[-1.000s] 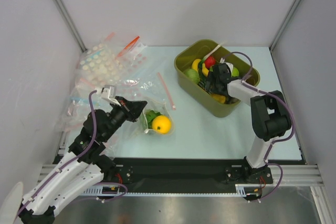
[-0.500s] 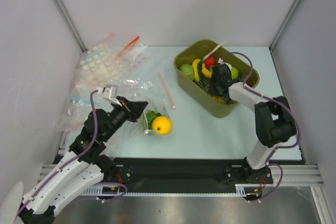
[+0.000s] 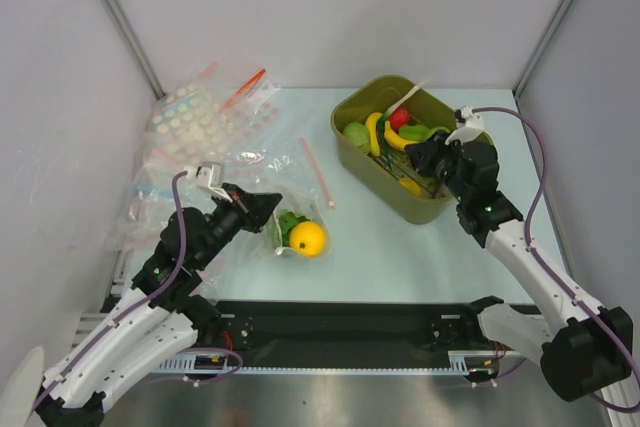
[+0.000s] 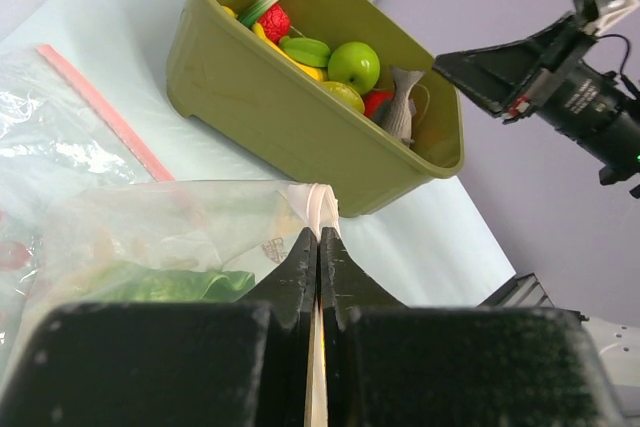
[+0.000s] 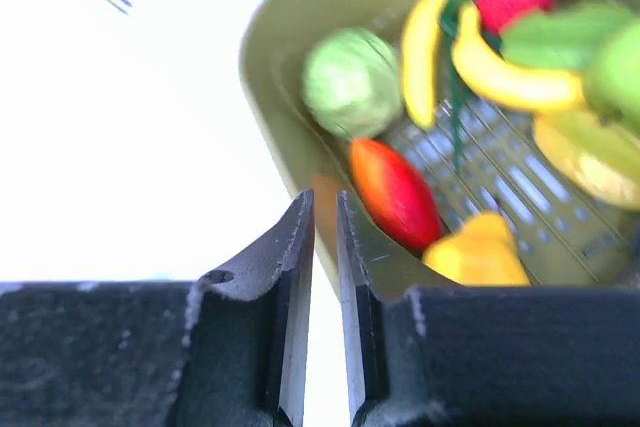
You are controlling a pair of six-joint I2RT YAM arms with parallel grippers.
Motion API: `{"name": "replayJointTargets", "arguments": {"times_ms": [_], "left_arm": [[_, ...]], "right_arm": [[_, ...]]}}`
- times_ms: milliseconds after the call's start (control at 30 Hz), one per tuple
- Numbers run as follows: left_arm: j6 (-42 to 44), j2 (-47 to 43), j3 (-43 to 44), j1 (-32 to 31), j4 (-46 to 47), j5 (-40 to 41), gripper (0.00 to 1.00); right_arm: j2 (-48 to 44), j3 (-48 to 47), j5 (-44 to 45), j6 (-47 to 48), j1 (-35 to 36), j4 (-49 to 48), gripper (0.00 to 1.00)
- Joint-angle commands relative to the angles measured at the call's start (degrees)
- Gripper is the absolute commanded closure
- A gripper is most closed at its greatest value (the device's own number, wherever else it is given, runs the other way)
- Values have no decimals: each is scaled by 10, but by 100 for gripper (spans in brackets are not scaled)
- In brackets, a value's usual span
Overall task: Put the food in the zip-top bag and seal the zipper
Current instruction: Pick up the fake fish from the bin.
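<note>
The zip-top bag (image 3: 290, 209) lies in the middle of the table with the green lettuce (image 3: 289, 223) and the yellow-orange fruit (image 3: 308, 238) inside it. My left gripper (image 3: 271, 205) is shut on the bag's edge. In the left wrist view the colourless zipper (image 4: 321, 205) runs out from between the closed fingertips of that gripper (image 4: 318, 233), and the lettuce (image 4: 150, 282) shows through the plastic. My right gripper (image 3: 416, 155) hovers over the near side of the olive bin. Its jaws (image 5: 322, 199) are almost together, a thin slit between them, and hold nothing.
The olive bin (image 3: 375, 177) at the back right holds bananas, red and green fruit and other toy food (image 5: 395, 192). A heap of other clear bags (image 3: 200, 127) lies at the back left. A pink zip strip (image 3: 316, 173) lies between heap and bin.
My right arm has risen up out of the bin, and its jaws have closed from wide open to a thin slit. The left arm and the bag have not moved.
</note>
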State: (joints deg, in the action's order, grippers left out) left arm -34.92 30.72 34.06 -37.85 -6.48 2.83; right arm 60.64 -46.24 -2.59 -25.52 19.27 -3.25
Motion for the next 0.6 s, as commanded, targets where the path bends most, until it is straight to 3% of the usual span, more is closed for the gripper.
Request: {"name": "replayJointTargets", "arguments": {"times_ms": [0,33,67,100,133,167,233,300,467,567], "left_arm": [[8,2,4,4,44,-5,98],[8,2,4,4,44,-5,98],[7,2,4,4,45,-5,98],[7,3,4,4,45,-6,98],[7,4,4,4,45,-7,98],[8,6,5,4,45,-8,98],[7,6,5,4,46,-9,98],[7,6,5,4,45,-9,98],[7,6,5,4,45,-11,98],[8,5,5,4,45,-11,98]], "right_arm": [[-18,15,-23,-8,-3,-62,81],[-17,12,-2,-6,-2,-54,80],[-15,8,25,-3,-1,-37,66],[1,-18,64,2,2,22,50],[12,-35,154,3,2,67,14],[25,-77,205,-1,2,149,1],[70,-114,322,-16,3,214,0],[92,-133,360,-26,2,254,0],[154,-124,336,-15,-10,221,0],[220,-152,338,-40,-30,251,0]]}}
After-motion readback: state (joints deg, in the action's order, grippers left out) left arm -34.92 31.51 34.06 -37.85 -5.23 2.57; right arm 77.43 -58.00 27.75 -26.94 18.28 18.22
